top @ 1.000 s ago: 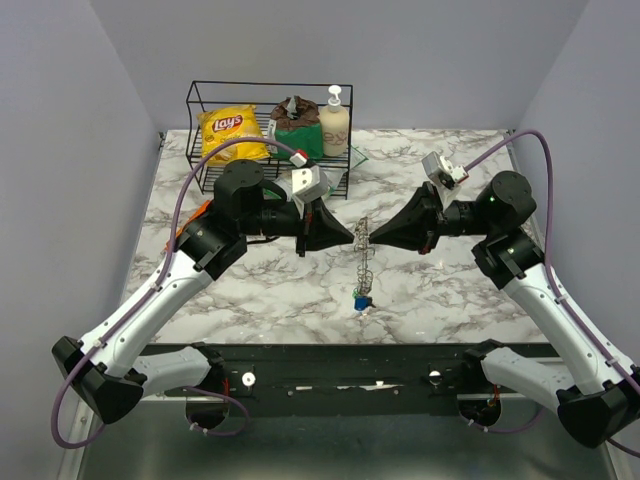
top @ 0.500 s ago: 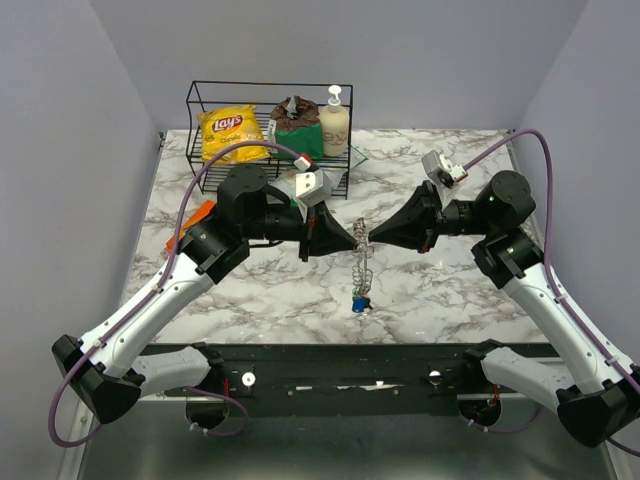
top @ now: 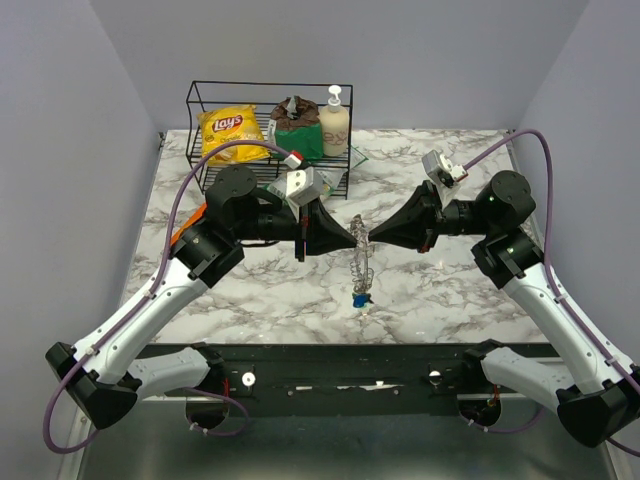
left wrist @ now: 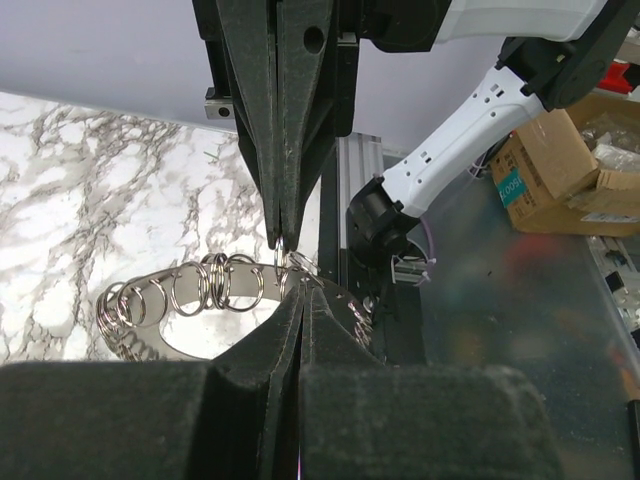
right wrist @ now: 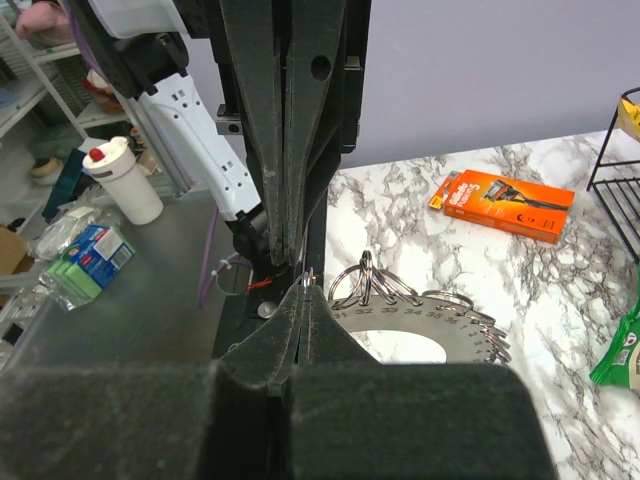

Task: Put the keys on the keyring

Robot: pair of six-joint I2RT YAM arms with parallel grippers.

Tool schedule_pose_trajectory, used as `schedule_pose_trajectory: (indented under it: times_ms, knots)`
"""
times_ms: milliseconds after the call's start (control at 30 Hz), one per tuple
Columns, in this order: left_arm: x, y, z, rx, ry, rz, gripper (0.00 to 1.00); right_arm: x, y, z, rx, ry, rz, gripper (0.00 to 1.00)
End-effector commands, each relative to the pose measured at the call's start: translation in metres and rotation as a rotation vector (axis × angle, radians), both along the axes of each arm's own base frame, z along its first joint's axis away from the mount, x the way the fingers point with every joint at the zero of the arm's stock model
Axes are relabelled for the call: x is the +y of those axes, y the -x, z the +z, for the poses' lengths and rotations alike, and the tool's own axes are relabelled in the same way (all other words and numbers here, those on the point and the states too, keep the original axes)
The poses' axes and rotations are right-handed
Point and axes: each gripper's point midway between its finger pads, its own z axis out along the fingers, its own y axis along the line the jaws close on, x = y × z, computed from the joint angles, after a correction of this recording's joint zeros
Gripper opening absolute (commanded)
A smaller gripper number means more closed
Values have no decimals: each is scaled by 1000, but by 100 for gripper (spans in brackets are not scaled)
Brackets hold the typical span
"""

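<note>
A white marbled table (top: 440,290) stands between plain lilac walls. At its near edge both arm bases sit on a dark rail, and the arms lean inward so that their tips meet above the middle of the table.

The left gripper (top: 355,238) points to the right with its fingers pressed together. The right gripper (top: 371,237) points to the left, likewise pressed tight, and the two tips stand almost nose to nose. Both wrist views show each pair of tips nipping the edge of the keyring (top: 361,262) at the same spot, on one of the thin wire loops (left wrist: 200,290) strung along its rim.

Up close the keyring is a flat metal hoop stamped with numbers. From above it shows edge-on, as a narrow pale strip running from the tips toward the near edge. Whether its lower end rests on the table cannot be told. The keys (top: 360,297) sit at that lower end, touching it. Only a blue head is plain, and the rest is too small to make out.

An orange packet (right wrist: 500,203) lies flat on the table beyond the left arm, well apart from the keyring. At the far edge stands a black wire rack (top: 192,120), which holds a yellow chips bag (top: 228,133), a green pack (top: 298,135) and a pump bottle (top: 334,122) side by side.
</note>
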Motion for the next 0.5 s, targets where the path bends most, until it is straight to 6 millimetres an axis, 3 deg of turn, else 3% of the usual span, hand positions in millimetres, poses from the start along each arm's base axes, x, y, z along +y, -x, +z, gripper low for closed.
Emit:
schedule_pose_trajectory:
  times_ms: [0,200,467]
  knots:
    - [-4,5,6,-2,23,-37,7,0,1,6,-29,-20,-6,1]
    - [-3,2,9,-21,26,-22,7,0,0,6,-28,-19,-8,1]
    - [-6,3,15,-26,36,-45,17,1,0,6,-27,-18,-4,1]
